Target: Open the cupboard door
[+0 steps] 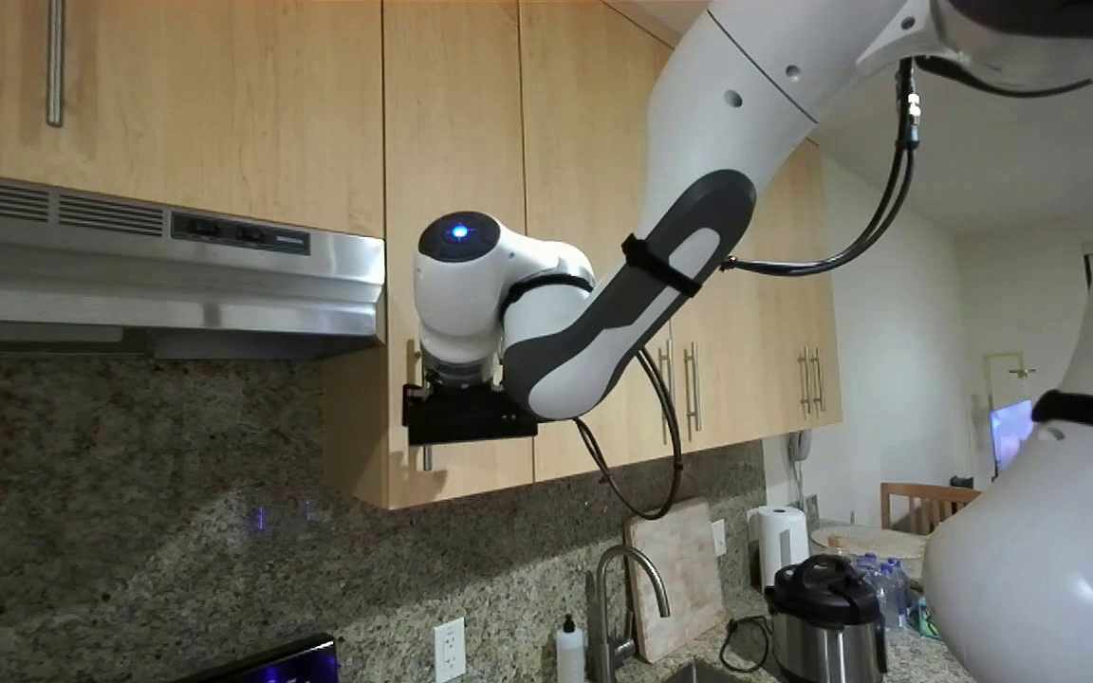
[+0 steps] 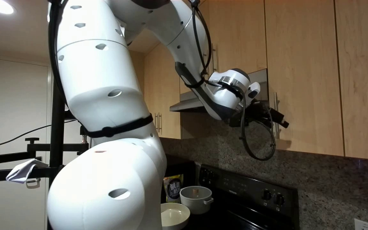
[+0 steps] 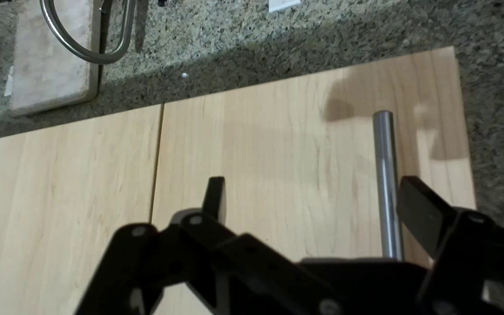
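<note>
A tall, narrow door (image 1: pixel 456 123) of pale wood is shut in a row of cupboards (image 1: pixel 195 114), just right of a steel hood (image 1: pixel 281 285) in both exterior views. Its slim silver handle (image 3: pixel 386 175) runs upright, low down by the door's left edge. A white arm (image 1: pixel 713 142) reaches across in front of the cupboards, with the black tool (image 3: pixel 313 194) at the lower part of the door. The tool's two fingers (image 3: pixel 425 214) are spread apart. In the wrist view, which shows the scene upside down, the handle appears between them: just beside the finger on the right of the view and well apart from the one on the left. Whether the nearer finger touches the handle cannot be told.

Below the cupboards is a speckled stone wall (image 1: pixel 176 531). In an exterior view, a pale board (image 1: pixel 689 579) leans on the wall behind a curved tap (image 1: pixel 662 599), with a white bottle (image 1: pixel 570 655) to the left and a black-lidded steel cooker (image 1: pixel 826 621) to the right. In an exterior view, a grey lidded pot (image 2: pixel 194 205) stands just behind a cream pan (image 2: pixel 175 214), next to a black stove (image 2: pixel 248 187), below and left of the door.
</note>
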Controlling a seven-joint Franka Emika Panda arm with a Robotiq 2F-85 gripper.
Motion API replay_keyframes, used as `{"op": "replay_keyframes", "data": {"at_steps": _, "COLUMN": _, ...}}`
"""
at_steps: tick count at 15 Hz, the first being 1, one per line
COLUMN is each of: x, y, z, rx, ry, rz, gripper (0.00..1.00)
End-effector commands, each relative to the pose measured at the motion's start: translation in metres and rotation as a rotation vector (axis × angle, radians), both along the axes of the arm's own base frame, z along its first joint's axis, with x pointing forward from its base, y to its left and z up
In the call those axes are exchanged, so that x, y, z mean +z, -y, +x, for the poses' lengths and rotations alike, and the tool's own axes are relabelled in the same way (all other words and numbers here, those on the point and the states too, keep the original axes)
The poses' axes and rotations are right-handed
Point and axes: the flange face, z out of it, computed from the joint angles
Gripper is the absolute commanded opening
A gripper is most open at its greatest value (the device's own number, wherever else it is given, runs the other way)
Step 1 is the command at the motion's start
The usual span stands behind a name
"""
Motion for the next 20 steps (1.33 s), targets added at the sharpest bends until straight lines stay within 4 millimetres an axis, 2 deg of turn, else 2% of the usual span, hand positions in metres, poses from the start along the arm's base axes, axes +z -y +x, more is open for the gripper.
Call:
{"op": "replay_keyframes", "data": {"at_steps": 1, "x": 0.008, "y": -0.001, "z": 0.018, "rx": -0.048, "ry": 0.063, "rz": 0.022, "gripper": 1.0}}
{"op": "replay_keyframes", "data": {"at_steps": 6, "x": 0.011, "y": -0.003, "z": 0.037, "rx": -0.043, "ry": 0.073, "rz": 0.01, "gripper": 1.0}}
{"op": "replay_keyframes", "data": {"at_steps": 11, "x": 0.011, "y": 0.019, "z": 0.054, "rx": -0.098, "ry": 0.07, "rz": -0.032, "gripper": 1.0}}
{"op": "replay_keyframes", "data": {"at_steps": 17, "x": 0.001, "y": 0.035, "z": 0.065, "rx": -0.15, "ry": 0.048, "rz": -0.046, "gripper": 1.0}}
{"op": "replay_keyframes", "data": {"at_steps": 20, "x": 0.005, "y": 0.041, "z": 0.064, "rx": -0.172, "ry": 0.053, "rz": -0.039, "gripper": 1.0}}
